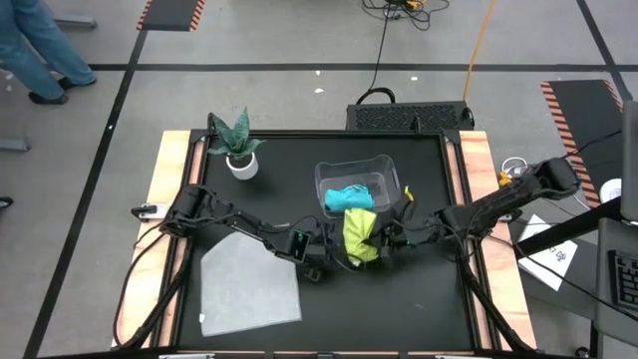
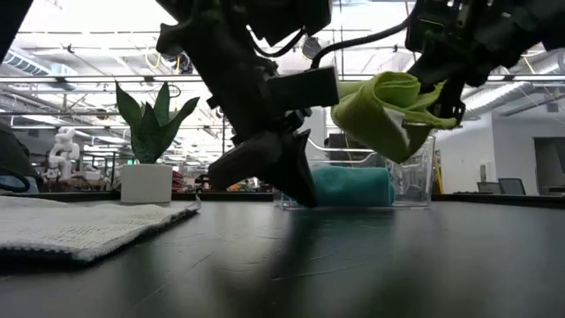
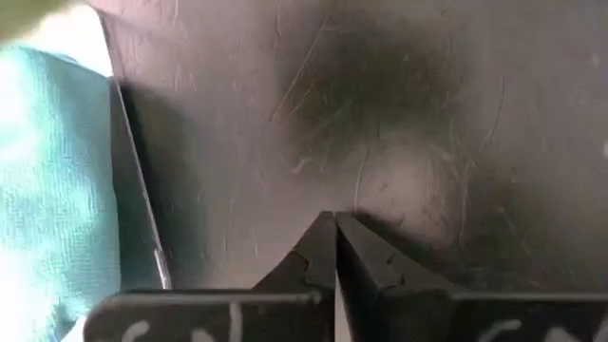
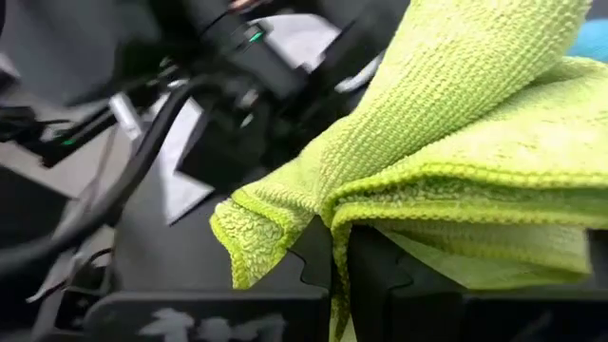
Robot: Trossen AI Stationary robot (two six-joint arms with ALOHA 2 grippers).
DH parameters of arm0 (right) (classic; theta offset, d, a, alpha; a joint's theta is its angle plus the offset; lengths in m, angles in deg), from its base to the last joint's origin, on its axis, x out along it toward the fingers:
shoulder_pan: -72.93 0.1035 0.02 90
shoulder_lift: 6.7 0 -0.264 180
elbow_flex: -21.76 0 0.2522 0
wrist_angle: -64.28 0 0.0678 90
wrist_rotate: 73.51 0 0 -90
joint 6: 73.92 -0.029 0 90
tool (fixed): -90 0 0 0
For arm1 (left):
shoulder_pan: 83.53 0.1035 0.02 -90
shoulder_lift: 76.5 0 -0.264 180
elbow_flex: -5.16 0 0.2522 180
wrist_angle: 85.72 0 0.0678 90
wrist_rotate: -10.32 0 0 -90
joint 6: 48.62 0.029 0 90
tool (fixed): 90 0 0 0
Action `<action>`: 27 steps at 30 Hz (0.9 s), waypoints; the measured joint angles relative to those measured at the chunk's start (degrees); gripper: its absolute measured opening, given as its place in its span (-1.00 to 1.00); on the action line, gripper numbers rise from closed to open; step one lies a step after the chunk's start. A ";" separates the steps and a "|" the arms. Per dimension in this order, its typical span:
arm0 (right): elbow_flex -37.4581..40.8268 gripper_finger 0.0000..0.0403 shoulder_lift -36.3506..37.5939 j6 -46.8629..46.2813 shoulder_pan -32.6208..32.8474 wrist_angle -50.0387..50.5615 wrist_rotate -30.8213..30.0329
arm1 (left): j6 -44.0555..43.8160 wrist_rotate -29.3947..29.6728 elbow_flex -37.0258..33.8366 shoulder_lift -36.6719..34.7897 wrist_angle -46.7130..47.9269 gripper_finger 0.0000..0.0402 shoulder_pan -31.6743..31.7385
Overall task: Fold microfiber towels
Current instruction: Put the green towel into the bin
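Holding the folded yellow-green microfiber towel (image 2: 381,110) pinched in my right gripper (image 4: 340,249), lifted off the black table (image 1: 419,299).
My left gripper (image 3: 335,249) is empty, fingers together, just beside the clear plastic bin (image 1: 384,172) holding the teal blue towel (image 1: 348,197); the light grey towel (image 1: 248,282) lies flat nearer the left edge.

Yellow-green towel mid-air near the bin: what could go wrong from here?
1. The right gripper pinches the yellow-green towel by one edge; loose folds hang and may unfold or slip.
2. The towel hangs beside the clear bin; lowering could snag its rim.
3. The shut left gripper sits close by, so the arms may collide.
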 joint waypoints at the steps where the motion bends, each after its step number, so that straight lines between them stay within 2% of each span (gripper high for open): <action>1: -0.65 -0.98 1.15 0.39 -0.95 2.48 0.05 | 0.00 0.02 -0.08 0.00 0.44 -0.98 0.00; 8: -4.34 -0.98 7.28 4.77 -9.28 15.54 3.38 | -2.33 -0.24 -0.15 0.00 4.22 -0.93 -0.12; 11: -5.61 -0.98 8.46 6.81 -14.50 16.89 5.89 | -3.06 -3.31 -0.08 -0.09 5.55 -0.93 -0.13; 16: -7.47 -0.98 7.94 9.57 -24.90 16.91 17.41 | -2.95 -3.95 0.00 -0.21 7.42 -0.99 -0.17; 19: -8.36 -0.98 7.37 11.37 -31.26 17.84 26.29 | -3.39 -4.68 -0.09 -1.26 9.90 -0.95 -0.20; 24: -14.06 -0.98 6.23 16.70 -39.21 28.89 34.58 | -4.04 -5.51 -1.25 -3.93 12.47 -0.90 -0.58; 27: -19.29 -0.98 3.98 21.99 -42.07 37.68 36.47 | -4.39 -5.50 -3.53 -6.36 13.41 -0.94 -0.95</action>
